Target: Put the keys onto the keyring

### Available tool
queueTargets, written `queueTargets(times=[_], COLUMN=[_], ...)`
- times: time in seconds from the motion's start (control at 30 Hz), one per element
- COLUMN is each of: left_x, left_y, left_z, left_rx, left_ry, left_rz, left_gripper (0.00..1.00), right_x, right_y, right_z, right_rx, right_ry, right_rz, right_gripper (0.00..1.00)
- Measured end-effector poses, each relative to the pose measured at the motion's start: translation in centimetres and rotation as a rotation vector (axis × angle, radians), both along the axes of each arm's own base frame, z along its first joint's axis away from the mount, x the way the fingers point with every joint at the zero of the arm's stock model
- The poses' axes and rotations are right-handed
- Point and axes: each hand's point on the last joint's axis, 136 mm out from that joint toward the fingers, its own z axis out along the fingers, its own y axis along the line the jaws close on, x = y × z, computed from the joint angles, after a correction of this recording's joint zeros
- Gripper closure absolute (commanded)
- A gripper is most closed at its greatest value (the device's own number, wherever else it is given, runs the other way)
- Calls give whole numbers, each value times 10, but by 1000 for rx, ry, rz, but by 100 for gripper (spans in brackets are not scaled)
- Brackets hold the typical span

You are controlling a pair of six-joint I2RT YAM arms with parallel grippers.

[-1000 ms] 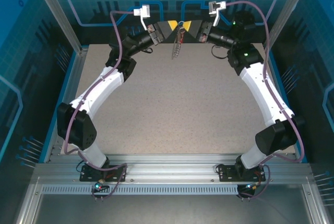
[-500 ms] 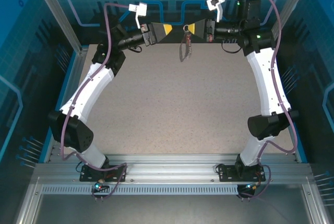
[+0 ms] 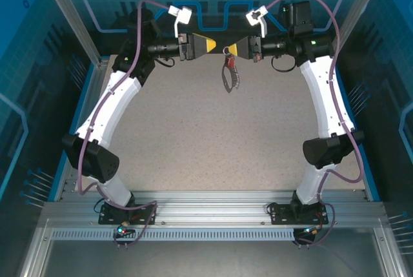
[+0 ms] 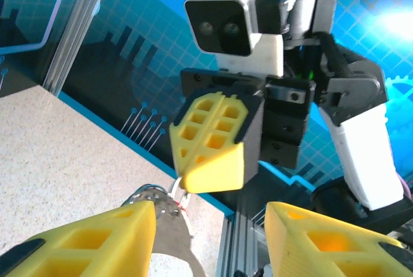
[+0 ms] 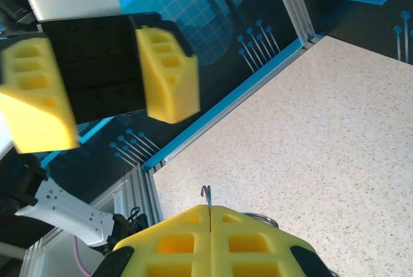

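Step in hand, as judged: holding the keyring up for threading. The right claw [image 3: 236,48] was clenched on a small silvery ring at the top of the keyring [image 3: 230,73]. The keyring hung free directly below that claw, above the desk [image 3: 213,148].

The left claw [image 3: 210,44] faced the right claw, just beside it. It was released, with nothing between its fingers [image 5: 166,73] (the right wrist view confirmed the empty gap).

A red speck, probably the key [image 3: 227,61], sat just below the right claw against the loop.

Next move, in my judgement: a fine pinch by the left claw on the key or a ring, while the right claw kept the loop steady.

Not determinable: whether the key was already threaded. The loop's lower part was cut off in the left wrist view.
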Motion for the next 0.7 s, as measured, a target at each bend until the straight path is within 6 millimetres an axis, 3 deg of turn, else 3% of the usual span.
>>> queueTargets(times=[0.27,0.57,0.7], left_x=[-1,-4,-3], left_y=[-10,-16,-16], left_z=[-13,-16,-19], left_rx=[19,23,26], left_ry=[29,40,42], left_rz=[-38,-63,-65], left_gripper=[61,63,69], right_x=[-9,-12,-12], right_y=[13,16,16], right_z=[-2,1,3], right_rx=[10,21,26], right_ry=[9,7,0], right_rz=[55,74,76], right_gripper=[100,100,100])
